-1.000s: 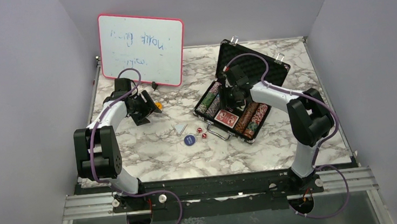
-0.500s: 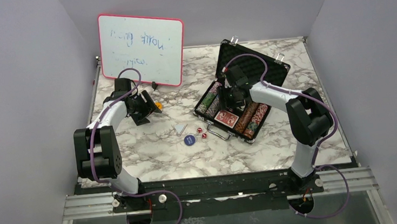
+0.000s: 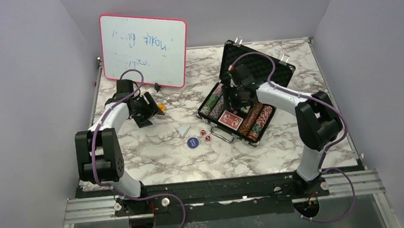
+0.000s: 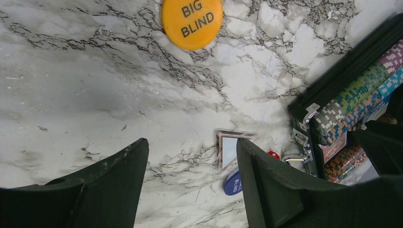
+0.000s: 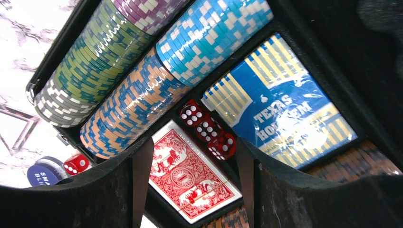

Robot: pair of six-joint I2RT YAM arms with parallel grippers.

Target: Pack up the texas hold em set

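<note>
The black case (image 3: 281, 68) stands open at the right of the table, with striped chip stacks (image 3: 212, 103), a red-backed deck (image 3: 231, 121) and more chips (image 3: 259, 121) inside. My right gripper (image 3: 236, 104) hovers open over the case's middle; its wrist view shows the red deck (image 5: 190, 176), three red dice (image 5: 209, 130), chip stacks (image 5: 142, 90) and a blue card box (image 5: 280, 109). My left gripper (image 3: 152, 111) is open near the orange button (image 3: 161, 108), marked BIG BLIND (image 4: 192, 20). Two red dice (image 3: 205, 135) and the blue button (image 3: 192, 143) lie on the table.
A pink-framed whiteboard (image 3: 144, 48) leans at the back left. A small clear triangular piece (image 3: 183, 130) lies by the dice, also in the left wrist view (image 4: 229, 147). The case's metal handle (image 3: 221, 136) faces the table's middle.
My right gripper has shifted very slightly over the case. The left arm and the loose pieces have not moved.
</note>
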